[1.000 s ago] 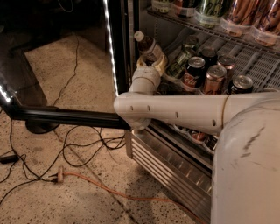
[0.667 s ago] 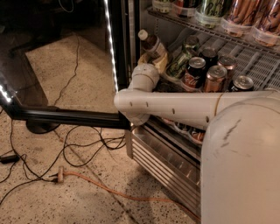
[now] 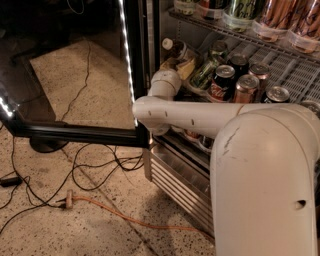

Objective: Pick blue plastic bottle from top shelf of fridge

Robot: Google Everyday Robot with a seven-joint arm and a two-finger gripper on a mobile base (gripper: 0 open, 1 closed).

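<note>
Inside the fridge, white arm elbow-bent, tool at brown plastic bottle, cannot tell its grip.

The gripper, behind the wrist at the fridge's left, is mostly hidden. The brown plastic bottle shows only cap and shoulder. Upper bottles are cut off at the top edge.

This is looking like a shop or lab corner: a tall black-framed glass-door display cooler is standing open upper right, drink cans crowding its wire shelves, loose cables sprawling over the speckled stone floor lower left. The gripper is hovering inside, upper middle.
</note>
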